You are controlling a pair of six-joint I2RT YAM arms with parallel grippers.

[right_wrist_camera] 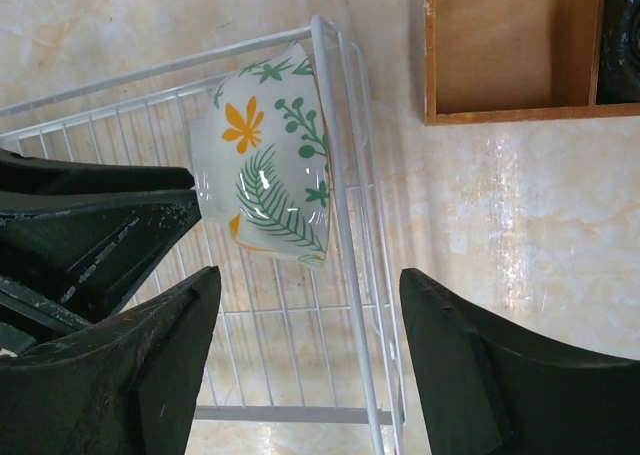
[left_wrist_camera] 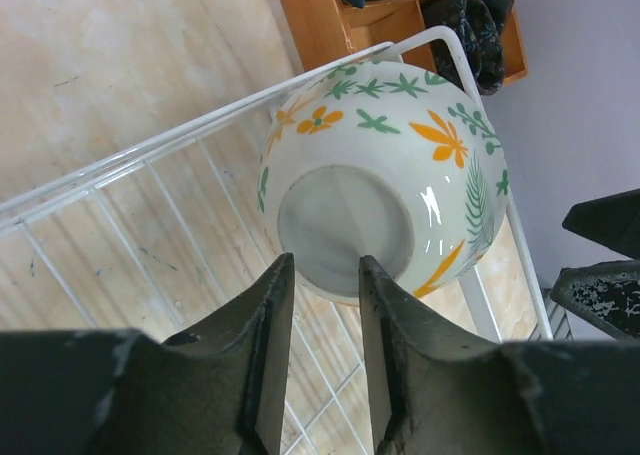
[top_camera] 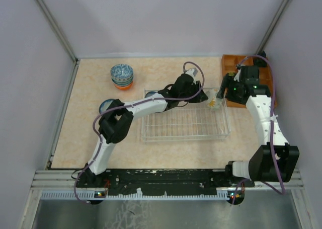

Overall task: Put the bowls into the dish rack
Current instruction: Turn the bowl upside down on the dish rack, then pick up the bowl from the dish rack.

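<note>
A white bowl with green and orange leaf patterns (top_camera: 213, 102) (left_wrist_camera: 400, 165) (right_wrist_camera: 270, 175) stands on its side in the far right corner of the wire dish rack (top_camera: 183, 138) (left_wrist_camera: 150, 155) (right_wrist_camera: 340, 225), leaning against the rack's right wall. My left gripper (top_camera: 204, 95) (left_wrist_camera: 322, 260) is open at the bowl's foot, with the foot and rack wires showing between its fingers. My right gripper (top_camera: 224, 90) (right_wrist_camera: 310, 275) hangs open over the rack's right edge, holding nothing. A stack of blue-patterned bowls (top_camera: 122, 75), the lowest one orange, stands at the far left. Another blue bowl (top_camera: 105, 106) shows partly behind the left arm.
An orange wooden compartment tray (top_camera: 231, 68) (left_wrist_camera: 320, 15) (right_wrist_camera: 500, 55) sits at the far right beside the rack, with black items (left_wrist_camera: 470, 25) in it. Grey walls close in the table on three sides.
</note>
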